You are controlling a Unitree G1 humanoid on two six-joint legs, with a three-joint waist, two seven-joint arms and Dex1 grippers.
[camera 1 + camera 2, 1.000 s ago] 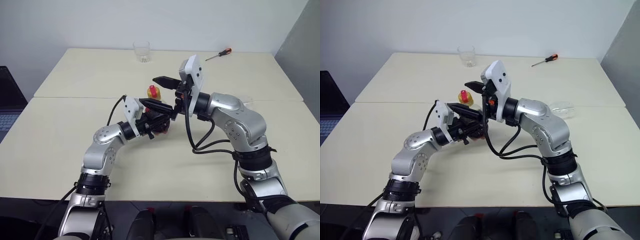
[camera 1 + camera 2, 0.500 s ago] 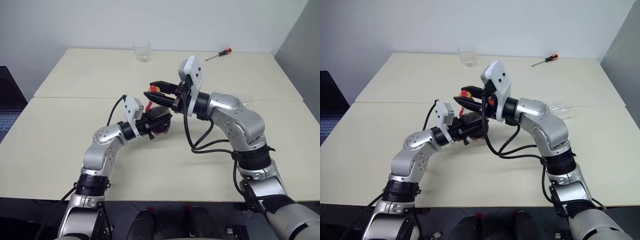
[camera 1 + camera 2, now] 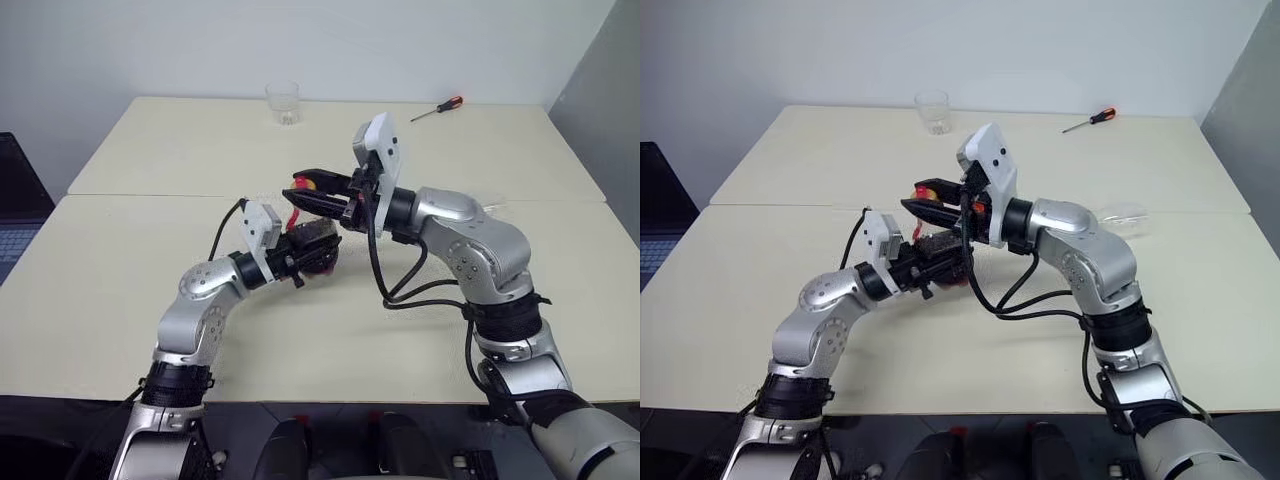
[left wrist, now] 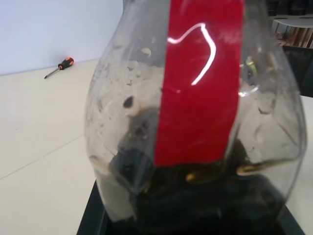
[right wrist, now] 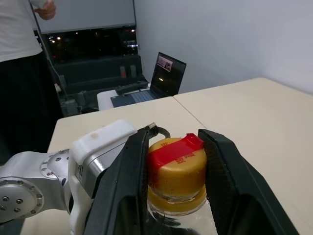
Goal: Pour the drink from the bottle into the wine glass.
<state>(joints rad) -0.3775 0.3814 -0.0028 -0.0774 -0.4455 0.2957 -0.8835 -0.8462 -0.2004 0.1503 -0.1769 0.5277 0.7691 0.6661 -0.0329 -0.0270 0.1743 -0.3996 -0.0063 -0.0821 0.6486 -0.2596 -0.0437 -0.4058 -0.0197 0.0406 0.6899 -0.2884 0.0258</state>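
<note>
The bottle [image 3: 316, 243] is held upright near the middle of the table [image 3: 120, 260], clamped around its bulbous body by the left gripper [image 3: 318, 246]. Its yellow-and-red cap [image 5: 177, 166] is pinched between the two black fingers [image 5: 124, 186] of the right gripper [image 3: 305, 190]. A wine glass [image 3: 1123, 216] is seen at 3 o'clock from the bottle, well apart. A tumbler [image 3: 284, 102] stands at 12 o'clock and a screwdriver [image 3: 437, 108] at 1 o'clock.

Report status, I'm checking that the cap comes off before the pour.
Left gripper shut on the bottle. Right gripper shut on the cap, cap still on. Wine glass lying on the table at right, nothing poured.
</note>
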